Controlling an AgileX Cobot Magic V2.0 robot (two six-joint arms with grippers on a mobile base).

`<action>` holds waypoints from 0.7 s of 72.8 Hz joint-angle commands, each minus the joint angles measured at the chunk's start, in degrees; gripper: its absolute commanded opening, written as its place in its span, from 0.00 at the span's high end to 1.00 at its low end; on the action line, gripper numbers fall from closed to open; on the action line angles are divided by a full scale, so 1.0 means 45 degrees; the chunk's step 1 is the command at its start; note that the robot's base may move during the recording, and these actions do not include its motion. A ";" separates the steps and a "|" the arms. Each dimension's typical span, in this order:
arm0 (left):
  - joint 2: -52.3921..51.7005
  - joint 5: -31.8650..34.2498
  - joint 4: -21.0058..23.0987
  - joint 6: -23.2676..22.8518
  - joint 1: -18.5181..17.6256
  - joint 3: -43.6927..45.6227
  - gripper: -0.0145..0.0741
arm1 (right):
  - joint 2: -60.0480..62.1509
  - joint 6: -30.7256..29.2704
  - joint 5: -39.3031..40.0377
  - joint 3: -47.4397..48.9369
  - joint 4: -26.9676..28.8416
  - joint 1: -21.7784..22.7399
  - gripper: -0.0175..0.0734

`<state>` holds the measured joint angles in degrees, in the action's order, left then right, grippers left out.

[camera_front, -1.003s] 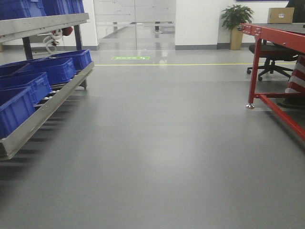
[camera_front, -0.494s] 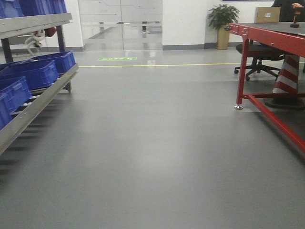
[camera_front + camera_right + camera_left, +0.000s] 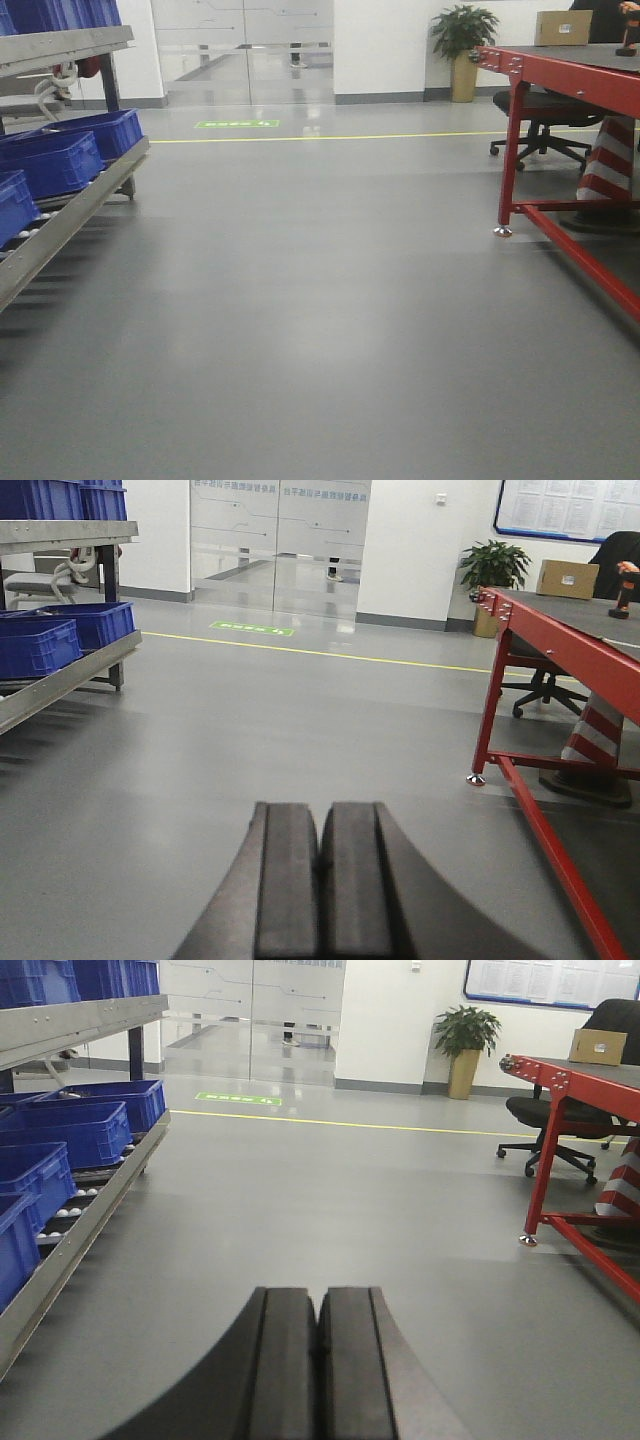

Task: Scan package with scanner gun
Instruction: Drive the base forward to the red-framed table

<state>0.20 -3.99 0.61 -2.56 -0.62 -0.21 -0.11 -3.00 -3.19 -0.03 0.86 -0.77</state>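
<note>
My left gripper [image 3: 318, 1295] is shut with nothing between its dark pads, held above bare grey floor. My right gripper [image 3: 322, 810] is likewise shut and empty over the floor. Far off on the red table [image 3: 560, 640], a small orange and black scanner gun [image 3: 625, 585] stands upright near the right edge; it also shows as the scanner gun [image 3: 629, 38] in the front view. A tan cardboard box [image 3: 567, 579] sits at the table's far end, seen too as the box [image 3: 563, 27] and the box [image 3: 598, 1047]. It is too distant to tell whether it is the package.
A metal roller rack [image 3: 60, 215] carrying blue bins [image 3: 60, 160] lines the left side. The red table's legs and low bar [image 3: 580, 250] run along the right, with a striped cone [image 3: 610, 175] and a black office chair [image 3: 540, 125] under it. A potted plant [image 3: 462, 40] stands by the back wall.
The front view has swung right: the blue-bin rack slid towards the left edge and more of the red table came into view. The scanner gun appeared on the table.
</note>
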 commanded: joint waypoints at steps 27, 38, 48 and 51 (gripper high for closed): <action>-0.0044 0.0176 0.0027 -0.0032 -0.0077 0.0046 0.96 | 0.0025 -0.0030 0.0234 0.0007 -0.0010 -0.0016 0.99; -0.0044 0.0176 0.0027 -0.0032 -0.0077 0.0046 0.96 | 0.0025 -0.0030 0.0234 0.0007 -0.0010 -0.0016 0.99; -0.0044 0.0176 0.0027 -0.0032 -0.0077 0.0046 0.96 | 0.0025 -0.0030 0.0234 0.0007 -0.0010 -0.0016 0.99; -0.0044 0.0176 0.0027 -0.0032 -0.0077 0.0046 0.96 | 0.0025 -0.0030 0.0234 0.0007 -0.0010 -0.0016 0.99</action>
<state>0.20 -3.99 0.61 -2.56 -0.62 -0.21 -0.11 -3.00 -3.19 -0.03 0.86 -0.77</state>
